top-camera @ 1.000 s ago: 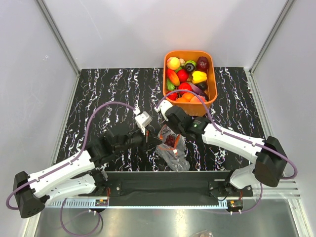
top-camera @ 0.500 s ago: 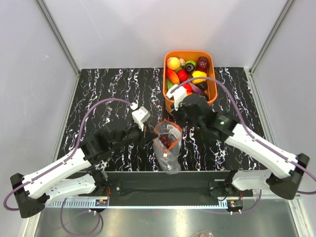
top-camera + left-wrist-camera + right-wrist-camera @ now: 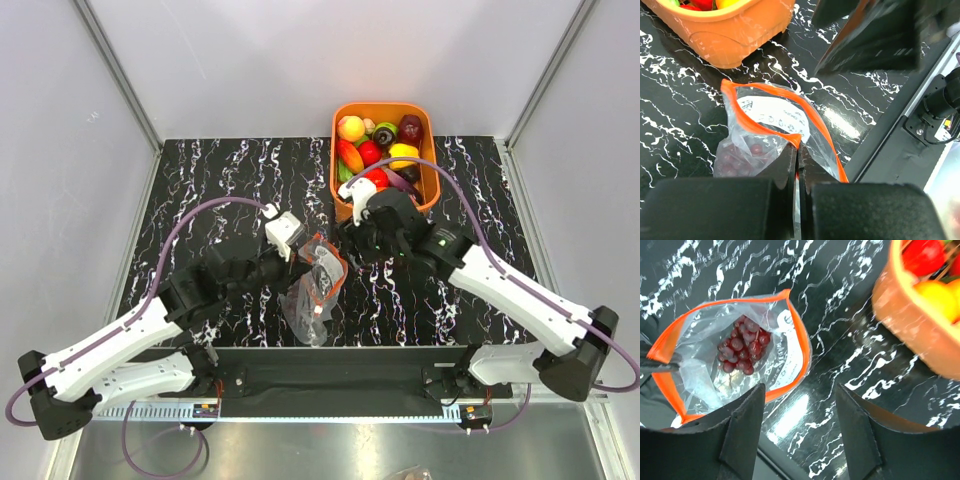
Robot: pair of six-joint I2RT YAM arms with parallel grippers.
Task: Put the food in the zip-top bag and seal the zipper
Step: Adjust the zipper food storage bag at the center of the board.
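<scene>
1. While the left gripper has its jaws pressed together on the rim of the zip-top bag, pinching it right at the zipper, I read that grip as a holder's job. It lifts one lip so that the mouth gapes upward.
2. My right gripper hangs to the right of that mouth with its fingers apart and nothing between them. Through its wrist camera I look into the pouch at a slant.
3. Inside, a dark red grape bunch lies low in the bag, so at least one piece is in.
4. The bag hangs from the left gripper between the two arms, above the black marbled table.
5. Just beyond the right gripper stands the orange basket, holding the other food: red, yellow and orange pieces. It stands near the bag, so I judge each carry will be short.
6. The orange strip runs as an open loop all round the mouth, so sealing has not begun. I judge the next move is a reach for the bag's rim with the free gripper. The risk I watch is thin plastic slipping out of the pinch and the mouth folding shut.
</scene>
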